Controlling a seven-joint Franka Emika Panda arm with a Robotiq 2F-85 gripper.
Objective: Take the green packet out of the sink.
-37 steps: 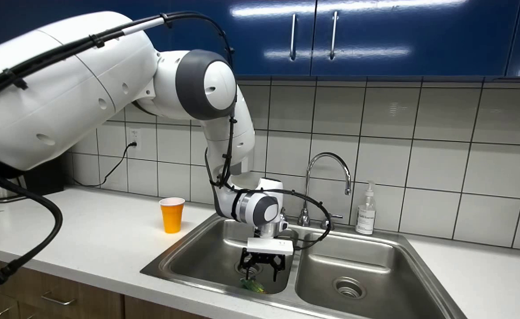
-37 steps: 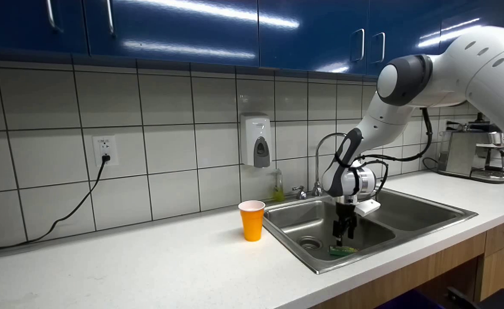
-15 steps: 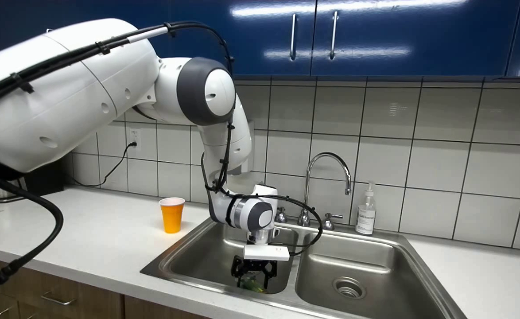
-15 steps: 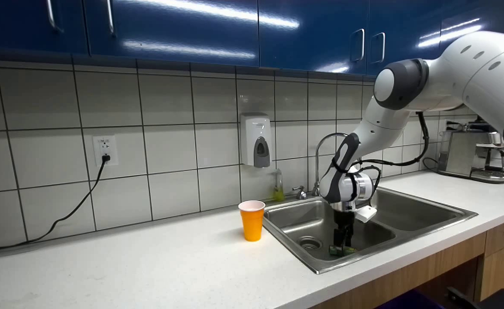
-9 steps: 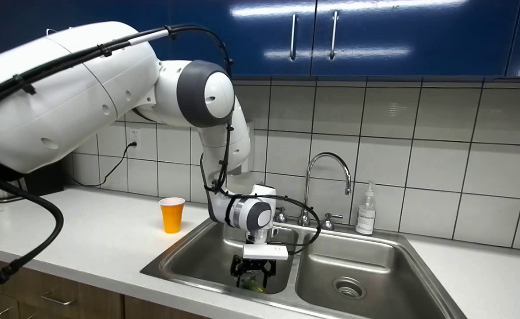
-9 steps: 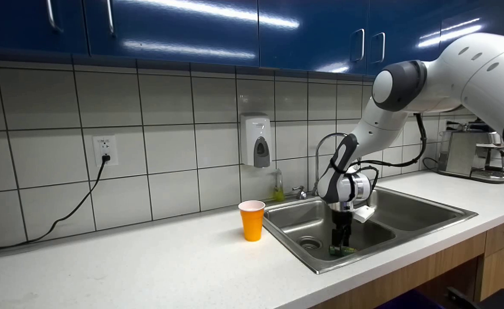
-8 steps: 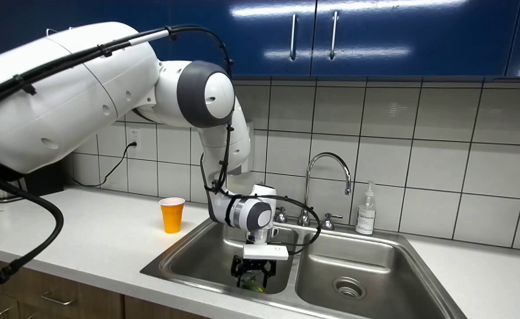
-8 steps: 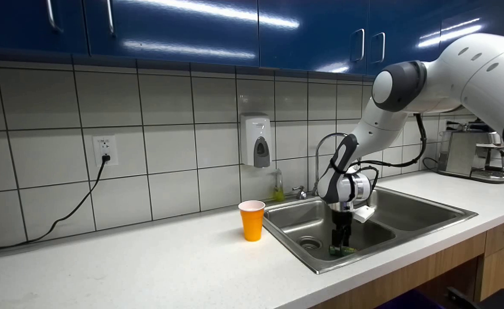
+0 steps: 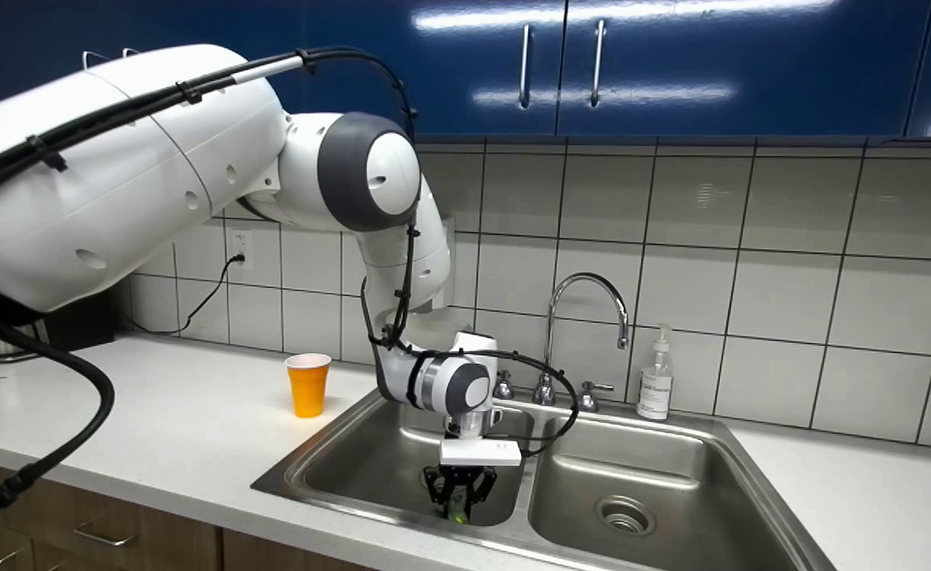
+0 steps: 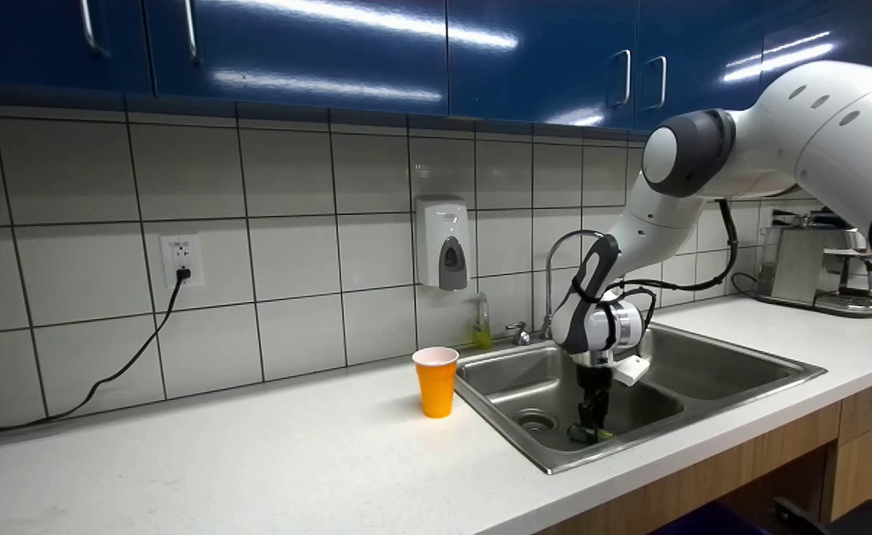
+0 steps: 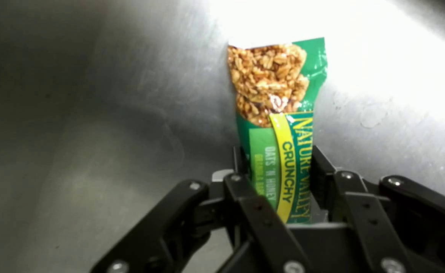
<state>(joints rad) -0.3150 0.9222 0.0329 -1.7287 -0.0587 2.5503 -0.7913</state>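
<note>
Closing is still under way — the green packet is now between the gripper's fingers; removal from the sink beneath seems outstanding.

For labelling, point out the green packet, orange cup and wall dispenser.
Green packet (image 11: 282,133), in the wrist view: on its yellow band.
Orange cup (image 9: 308,388), in an exterior view: on its side.
Wall dispenser (image 10: 431,239), in an exterior view: on its white casing.

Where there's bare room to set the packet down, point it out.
In an exterior view, the counter lies bare left of the cup, before the tiles, and between sink and coffee machine. Crowded: the front of the basin nearer the cup, with gripper and packet.
</note>
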